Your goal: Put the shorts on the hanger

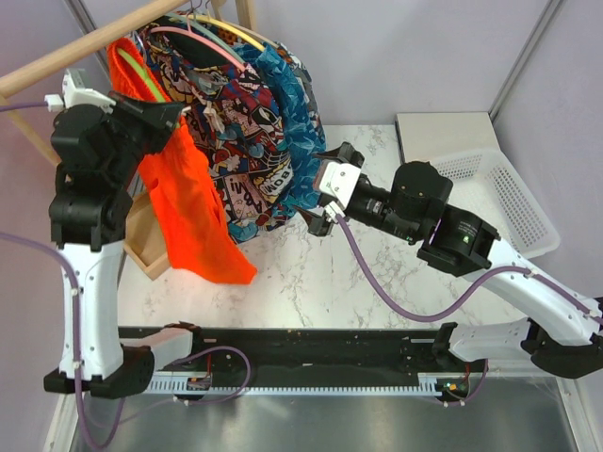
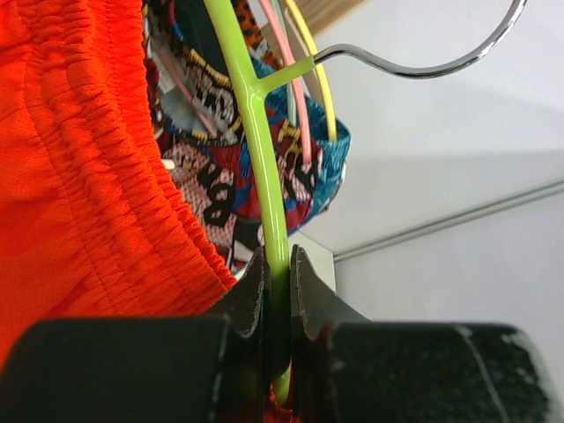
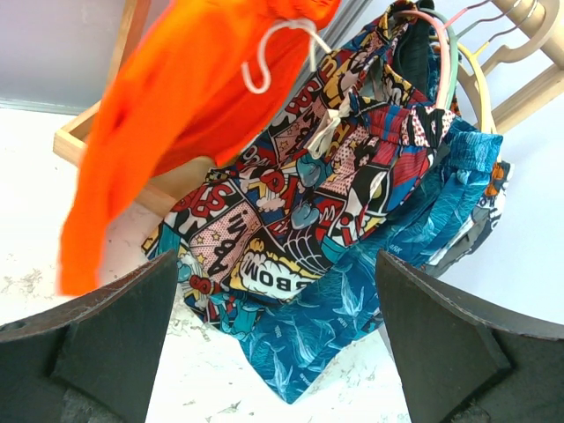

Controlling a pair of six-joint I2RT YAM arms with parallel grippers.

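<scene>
- The left gripper is raised at the far left, level with the wooden rail. Its jaws are closed tight on the lower bar of the lime-green hanger, as the left wrist view shows.
- The hanger runs up from the jaws, and its metal hook curves off to the right against the pale wall.
- The shorts hang on that hanger, just beside the left gripper. The elastic waistband is bunched at the top and the orange-red fabric drops to a point above the worktop.
- In the right wrist view the white drawstring loops down over the front of the shorts.
- A shallow wooden box sits on the worktop behind the lower part of the shorts.
- Just right of the shorts, a comic-print garment hangs from the rail, with a blue patterned garment on its right side.
- A pink hanger and a yellow hanger show above these two garments.
- The right gripper points at the blue garment from the right, jaws spread wide and holding nothing.
- A white basket rests at the far right of the worktop.
</scene>
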